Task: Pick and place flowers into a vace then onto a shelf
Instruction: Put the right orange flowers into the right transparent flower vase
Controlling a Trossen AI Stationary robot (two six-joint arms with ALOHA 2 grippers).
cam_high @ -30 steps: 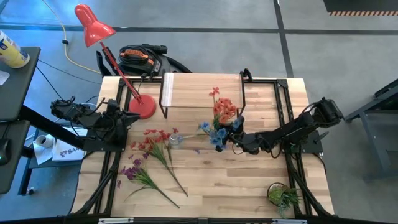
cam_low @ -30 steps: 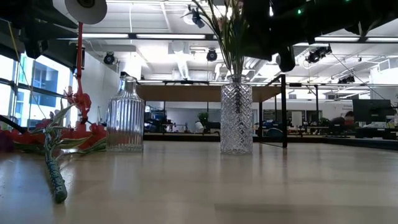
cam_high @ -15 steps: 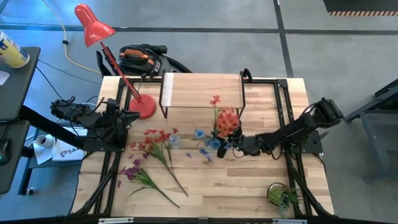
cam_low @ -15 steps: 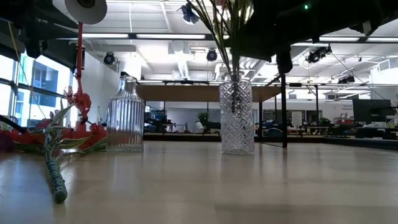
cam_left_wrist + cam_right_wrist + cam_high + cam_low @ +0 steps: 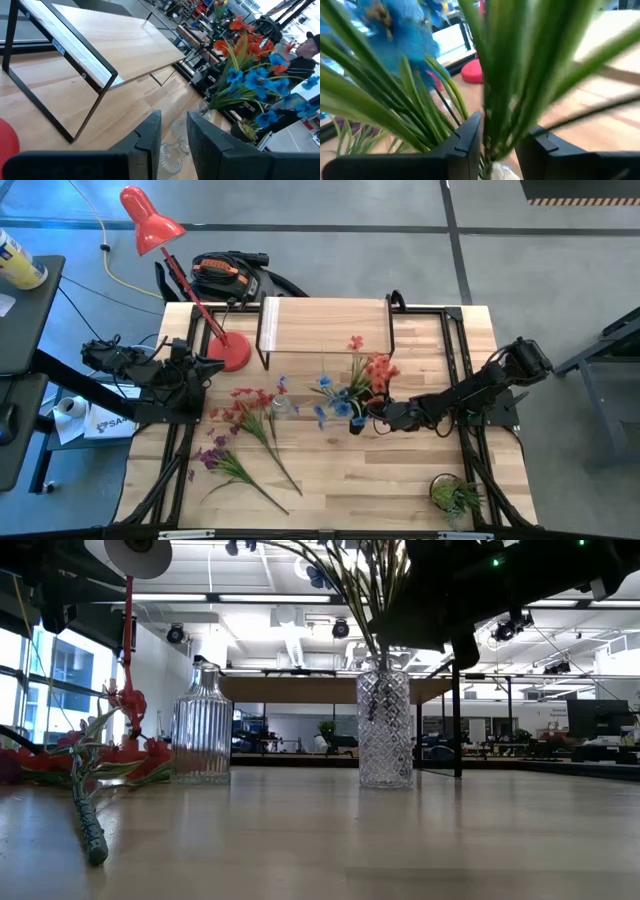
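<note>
Right end effector [image 5: 368, 416] at bench [image 5: 400, 480] centre, fingers closed around flower stems [image 5: 505, 100] in cut-glass vase [image 5: 385, 743]. Left end effector [image 5: 172, 145] at 9 o'clock, fingers slightly parted, empty.

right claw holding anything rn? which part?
Right claw straddles the flower stems just above the vase mouth; whether it grips them cannot be told. Left claw holds nothing.

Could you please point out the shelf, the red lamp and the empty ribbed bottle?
shelf [image 5: 322, 327], high view, plank top.
red lamp [image 5: 150, 220], high view, shade.
ribbed bottle [image 5: 201, 737], low view, glass body.
</note>
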